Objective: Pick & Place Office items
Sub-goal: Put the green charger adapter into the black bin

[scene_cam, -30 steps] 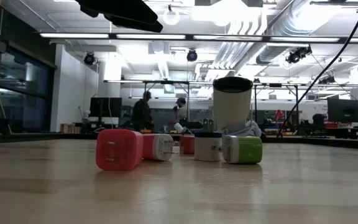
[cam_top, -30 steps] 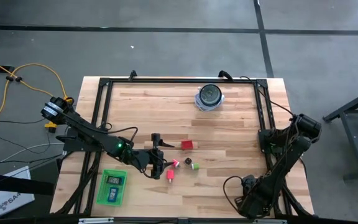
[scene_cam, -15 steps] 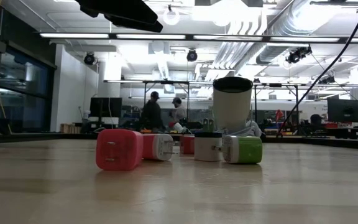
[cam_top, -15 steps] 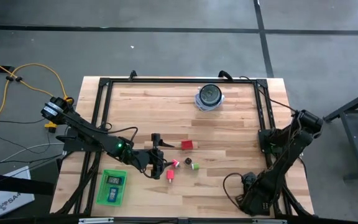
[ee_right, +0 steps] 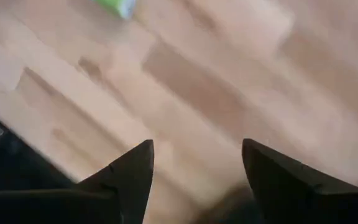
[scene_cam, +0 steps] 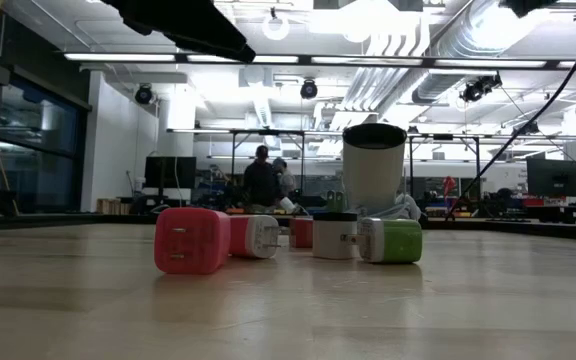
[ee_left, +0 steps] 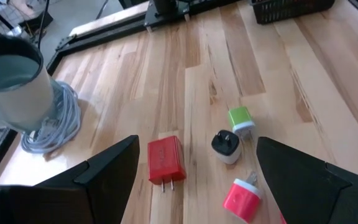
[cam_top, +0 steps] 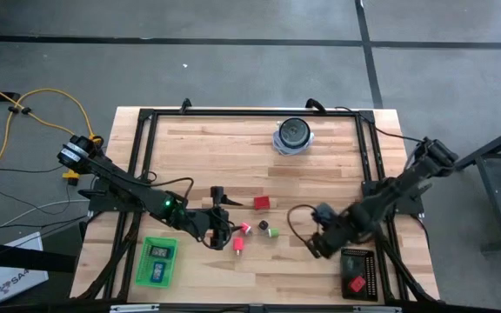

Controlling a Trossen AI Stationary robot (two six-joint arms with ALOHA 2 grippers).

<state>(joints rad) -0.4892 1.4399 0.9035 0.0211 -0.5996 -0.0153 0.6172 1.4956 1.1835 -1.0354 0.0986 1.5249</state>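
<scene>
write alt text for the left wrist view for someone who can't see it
The left claw hangs open above a pale wooden table, its two dark fingers framing a flat red plug block, a black-and-white plug cube, a green-and-white plug cube and a pink plug cube. A white cylindrical cup stands on coiled grey cable nearby.

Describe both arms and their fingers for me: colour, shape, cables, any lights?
Both arms are dark and slim with jointed links. The left arm carries a small green light on its forearm, and thin dark cables loop beside it. The right arm trails a dark cable looping near its wrist. In the wrist views, the left fingers and right fingers are broad, flat, matte black wedges tapering to points.
</scene>
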